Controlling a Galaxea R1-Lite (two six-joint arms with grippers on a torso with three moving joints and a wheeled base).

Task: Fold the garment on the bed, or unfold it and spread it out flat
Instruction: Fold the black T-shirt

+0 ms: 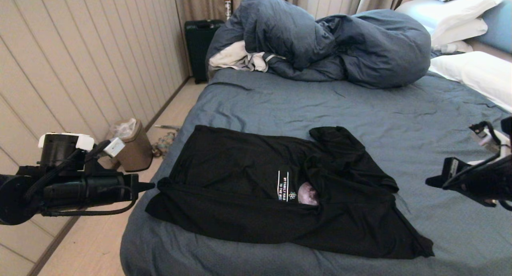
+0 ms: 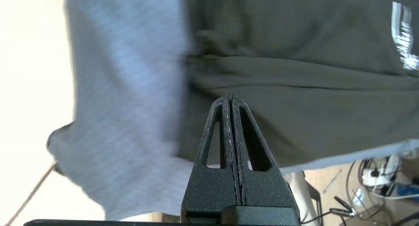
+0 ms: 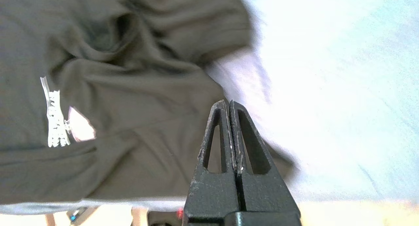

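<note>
The garment [image 1: 256, 188], a black T-shirt, lies on the near part of the bed [image 1: 360, 116], rumpled, with its right side folded over the middle. The fold partly covers the pinkish moon print [image 1: 308, 194] beside the white lettering [image 1: 283, 186]. My left gripper [image 1: 150, 185] hovers off the bed's left edge, level with the shirt's left corner, shut and empty. My right gripper [image 1: 427, 183] hangs to the right of the shirt, also shut on nothing. In the left wrist view the left gripper [image 2: 230, 98] points over the garment [image 2: 294, 88]. In the right wrist view the right gripper [image 3: 228, 103] sits over the hem of the garment [image 3: 131, 88].
A bunched slate-blue duvet [image 1: 328, 44] fills the far end of the bed, with white pillows [image 1: 476, 72] at the far right. On the floor left of the bed stand a brown bin [image 1: 134, 146] and a black suitcase [image 1: 200, 44], along the panelled wall.
</note>
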